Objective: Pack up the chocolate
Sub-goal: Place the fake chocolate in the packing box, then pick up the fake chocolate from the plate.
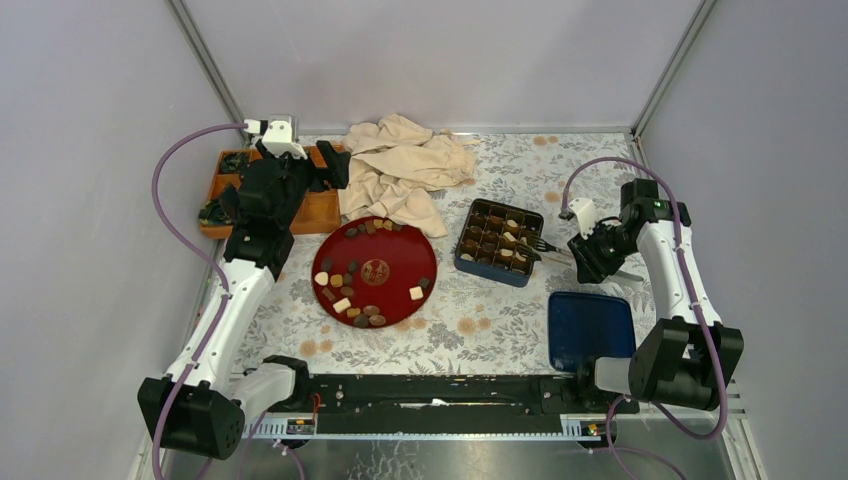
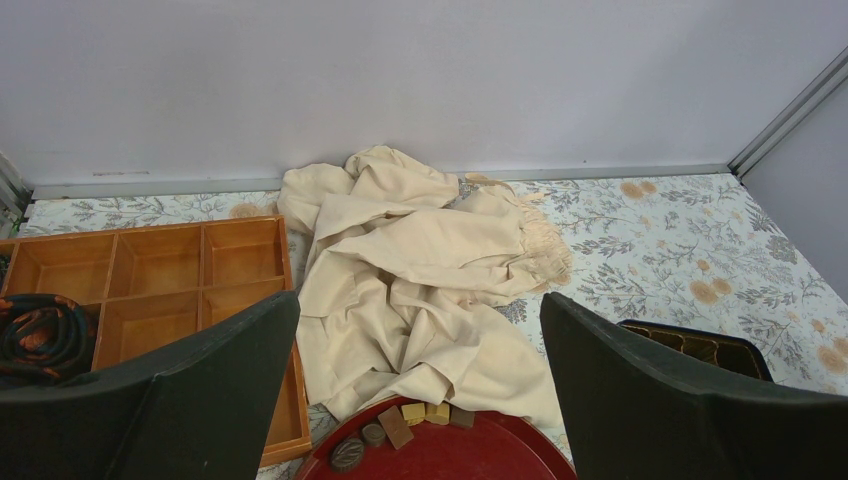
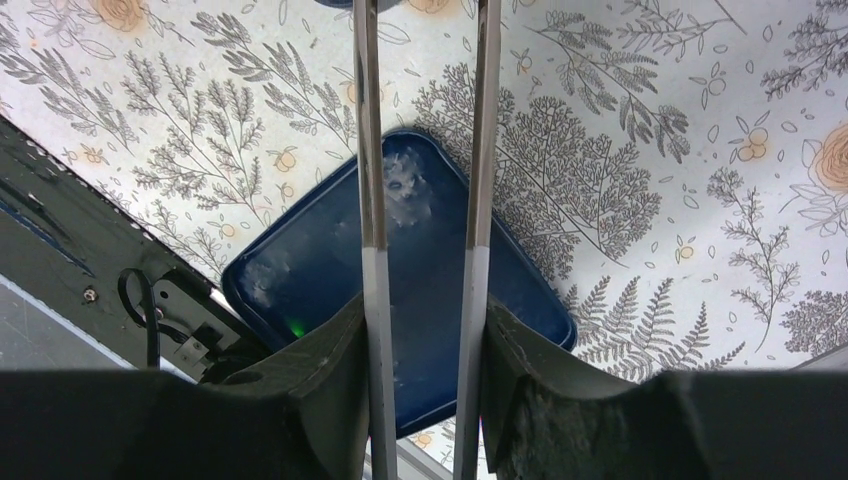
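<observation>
Small dark brown, tan and cream chocolate pieces (image 1: 342, 305): scattered on round red lacquer plate (image 1: 398, 252), centre of floral-patterned table (image 1: 470, 320). More sit in the compartments of a dark blue divided box (image 1: 490, 271), just right of the plate.
Left end effector (image 2: 418, 305): spread wide, empty, by crumpled beige cloth (image 2: 420, 250); pieces at the plate's far rim lie near, low between its fingers.
Right end effector (image 3: 425, 325): clamped on thin metal tongs (image 3: 372, 200), tips at the box's right edge; flat blue lid (image 3: 320, 270) beside.

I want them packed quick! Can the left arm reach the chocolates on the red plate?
Probably yes. The left tool hangs open by the far edge of the red plate, and the chocolates lie uncovered; the cloth lies beside them.
</observation>
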You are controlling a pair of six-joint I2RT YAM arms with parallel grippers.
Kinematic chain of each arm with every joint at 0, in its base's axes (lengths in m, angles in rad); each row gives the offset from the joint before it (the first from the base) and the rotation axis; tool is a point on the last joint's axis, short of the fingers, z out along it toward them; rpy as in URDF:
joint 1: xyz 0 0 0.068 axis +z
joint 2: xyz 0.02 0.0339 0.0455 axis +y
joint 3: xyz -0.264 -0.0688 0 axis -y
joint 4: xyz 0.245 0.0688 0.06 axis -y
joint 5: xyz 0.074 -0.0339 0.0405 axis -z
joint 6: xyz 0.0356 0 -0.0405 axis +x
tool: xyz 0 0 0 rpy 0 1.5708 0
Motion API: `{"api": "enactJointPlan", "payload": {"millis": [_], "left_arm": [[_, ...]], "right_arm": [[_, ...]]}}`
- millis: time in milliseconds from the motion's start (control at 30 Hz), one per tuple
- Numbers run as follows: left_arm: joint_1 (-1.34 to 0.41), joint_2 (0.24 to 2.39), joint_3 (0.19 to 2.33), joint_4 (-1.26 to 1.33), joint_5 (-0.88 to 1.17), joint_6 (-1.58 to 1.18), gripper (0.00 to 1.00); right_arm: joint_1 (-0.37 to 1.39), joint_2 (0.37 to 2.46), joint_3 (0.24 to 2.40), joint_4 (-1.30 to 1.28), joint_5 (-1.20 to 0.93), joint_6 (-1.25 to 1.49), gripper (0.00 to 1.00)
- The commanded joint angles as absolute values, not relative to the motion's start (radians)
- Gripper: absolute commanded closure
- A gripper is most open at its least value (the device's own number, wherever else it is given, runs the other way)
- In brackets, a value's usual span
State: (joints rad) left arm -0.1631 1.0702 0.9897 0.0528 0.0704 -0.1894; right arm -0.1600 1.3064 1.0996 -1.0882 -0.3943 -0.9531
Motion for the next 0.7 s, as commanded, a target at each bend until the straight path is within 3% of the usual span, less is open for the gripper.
{"api": "enactJointPlan", "payload": {"millis": [0, 433, 667], "left_arm": [[-0.17, 1.063, 0.98, 0.1, 0.07, -0.186, 0.01], [-0.17, 1.065, 0.98, 0.1, 0.071, -0.189, 0.01], [-0.17, 1.067, 0.98, 0.1, 0.067, -0.184, 0.01]], "right_arm": [[-0.165, 1.293, 1.158, -1.117, -0.479, -0.955, 0.56], [-0.145, 1.284, 1.199, -1.126, -0.821, -1.026, 0.59], [0.119, 1.306, 1.178, -0.945, -0.845, -0.929, 0.59]]}}
